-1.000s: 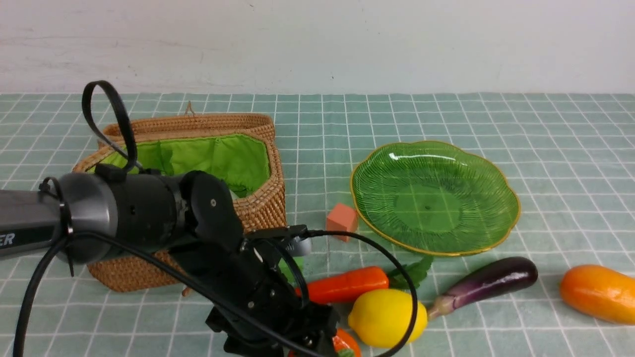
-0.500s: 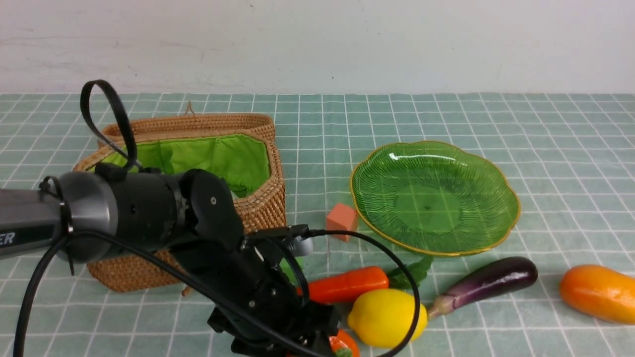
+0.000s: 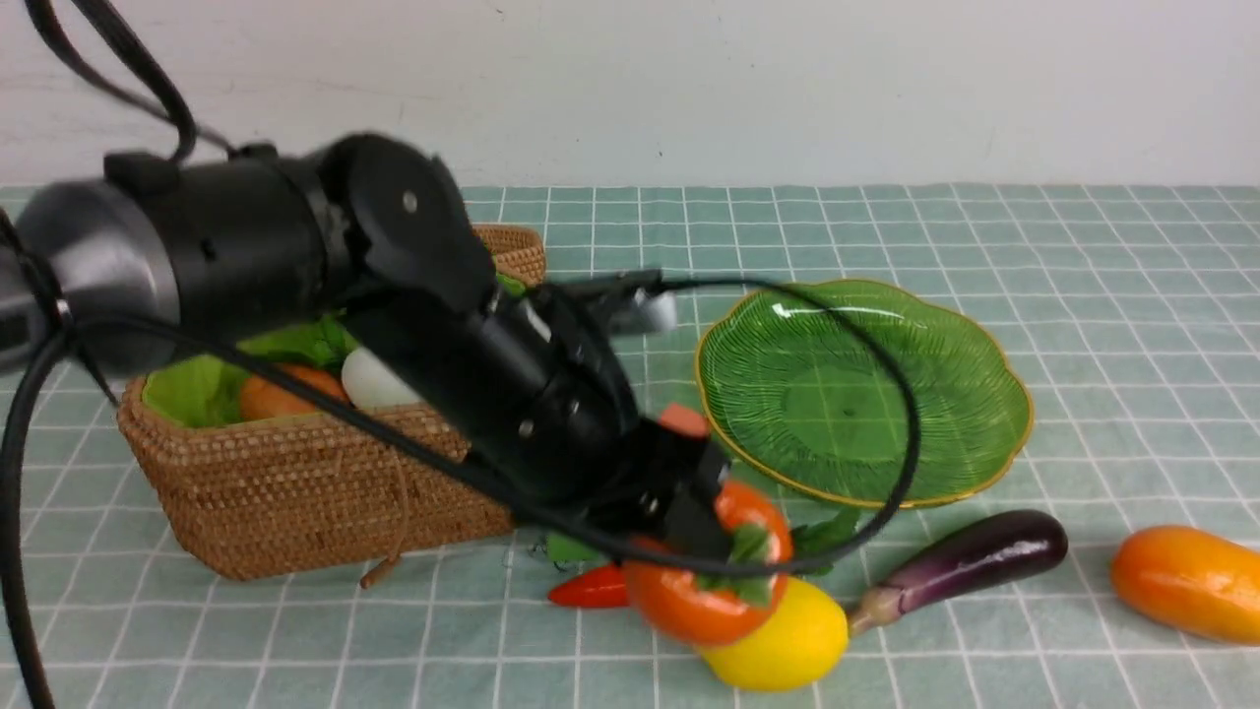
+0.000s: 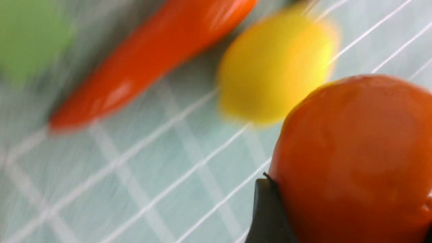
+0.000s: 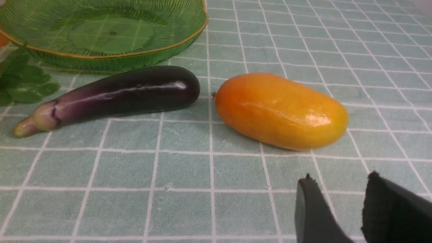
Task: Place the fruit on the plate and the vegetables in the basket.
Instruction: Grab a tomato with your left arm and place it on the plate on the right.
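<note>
Left wrist view: one dark finger pad [image 4: 265, 212] is pressing the flank of the round orange-red fruit [image 4: 354, 152]. The opposite pad is barely peeking in at the frame's corner. So the left gripper [image 4: 347, 222] is pinching the fruit across its belly, jaws wide around it. Beyond, blurred, the lemon [image 4: 273, 67] and carrot [image 4: 145, 57] are lying on the checked cloth.

Front view is adding what the wrist cannot. The fruit is hanging in front of the lemon, leafy top facing the camera, just short of the plate [image 3: 984, 414]. The plate is sitting bare. The basket [image 3: 295, 492] is already holding the radish [image 3: 374, 379] and potato [image 3: 276, 394].

Step in hand, as I am reading it: carrying this fruit to the plate. It is glossy and round, so the pinch needs staying firm. It needs passing above the salmon cube [image 3: 684, 418] and the scalloped rim, and lowering near the plate's centre before the jaws part, so it is not rolling off.

Right wrist view alone is showing the right gripper [image 5: 347, 202]: fingers slightly apart, pinching nothing, near the mango [image 5: 280, 111]. The eggplant [image 5: 128, 91] is lying beside it, nearer the plate.
</note>
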Controlling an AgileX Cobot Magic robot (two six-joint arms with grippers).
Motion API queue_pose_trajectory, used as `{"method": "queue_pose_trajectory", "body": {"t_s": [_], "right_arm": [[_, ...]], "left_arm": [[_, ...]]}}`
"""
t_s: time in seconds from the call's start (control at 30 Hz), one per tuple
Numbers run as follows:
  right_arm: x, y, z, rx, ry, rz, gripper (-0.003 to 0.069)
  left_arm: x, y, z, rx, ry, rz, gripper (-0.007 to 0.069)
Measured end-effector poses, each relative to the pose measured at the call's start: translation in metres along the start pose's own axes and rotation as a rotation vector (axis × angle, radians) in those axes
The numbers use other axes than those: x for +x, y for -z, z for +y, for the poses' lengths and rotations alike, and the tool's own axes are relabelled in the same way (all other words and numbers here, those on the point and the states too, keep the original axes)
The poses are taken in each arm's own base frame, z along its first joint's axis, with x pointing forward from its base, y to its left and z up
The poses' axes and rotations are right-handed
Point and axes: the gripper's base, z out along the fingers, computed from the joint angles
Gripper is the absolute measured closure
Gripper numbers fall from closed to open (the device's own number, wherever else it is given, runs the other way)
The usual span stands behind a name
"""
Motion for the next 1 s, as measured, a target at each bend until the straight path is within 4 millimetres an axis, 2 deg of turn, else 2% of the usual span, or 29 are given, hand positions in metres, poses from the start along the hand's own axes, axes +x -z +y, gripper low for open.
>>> {"method": "queue_pose_trajectory", "body": {"t_s": [0.03, 0.07, 0.1, 0.17, 0.23, 0.3, 0.33, 0.37, 0.53, 0.63, 0.67, 0.77, 0.8, 0.83, 1.0], "right_arm": [[0.000, 0.000, 0.000, 0.000, 0.000, 0.000, 0.0418], [0.000, 0.000, 0.000, 0.000, 0.000, 0.000, 0.0418], [0.000, 0.000, 0.000, 0.000, 0.000, 0.000, 0.0418], [0.000, 0.000, 0.000, 0.000, 0.000, 0.000, 0.0418], [0.000, 0.000, 0.000, 0.000, 0.000, 0.000, 0.0418], [0.000, 0.000, 0.000, 0.000, 0.000, 0.000, 0.0418], [0.000, 0.000, 0.000, 0.000, 0.000, 0.000, 0.0418], [0.000, 0.000, 0.000, 0.000, 0.000, 0.000, 0.0418], [0.000, 0.000, 0.000, 0.000, 0.000, 0.000, 0.0418], [0.000, 0.000, 0.000, 0.000, 0.000, 0.000, 0.0418], [0.000, 0.000, 0.000, 0.000, 0.000, 0.000, 0.0418], [0.000, 0.000, 0.000, 0.000, 0.000, 0.000, 0.0418], [0.000, 0.000, 0.000, 0.000, 0.000, 0.000, 0.0418], [0.000, 0.000, 0.000, 0.000, 0.000, 0.000, 0.0418], [0.000, 0.000, 0.000, 0.000, 0.000, 0.000, 0.0418]], "left_arm": [[-0.011, 0.004, -0.005, 0.017, -0.010, -0.033, 0.0180], [-0.011, 0.004, -0.006, 0.019, -0.009, -0.033, 0.0180], [-0.033, 0.005, -0.012, 0.044, -0.019, -0.083, 0.0180], [-0.055, -0.004, -0.014, 0.067, -0.003, -0.121, 0.0180], [-0.068, -0.014, -0.011, 0.077, 0.019, -0.140, 0.0180], [-0.091, -0.044, -0.001, 0.085, 0.086, -0.171, 0.0180], [-0.093, -0.046, 0.000, 0.085, 0.092, -0.173, 0.0180], [-0.103, -0.066, 0.010, 0.079, 0.147, -0.184, 0.0180], [-0.117, -0.098, 0.027, 0.052, 0.253, -0.187, 0.0180], [-0.118, -0.106, 0.032, 0.045, 0.310, -0.185, 0.0165], [-0.118, -0.107, 0.032, 0.044, 0.313, -0.184, 0.0161], [-0.118, -0.110, 0.034, 0.038, 0.341, -0.174, 0.0027], [-0.117, -0.110, 0.034, 0.038, 0.341, -0.174, 0.0020], [-0.117, -0.110, 0.035, 0.038, 0.345, -0.168, -0.0018], [-0.115, -0.103, 0.031, 0.032, 0.327, -0.147, -0.0044]]}}
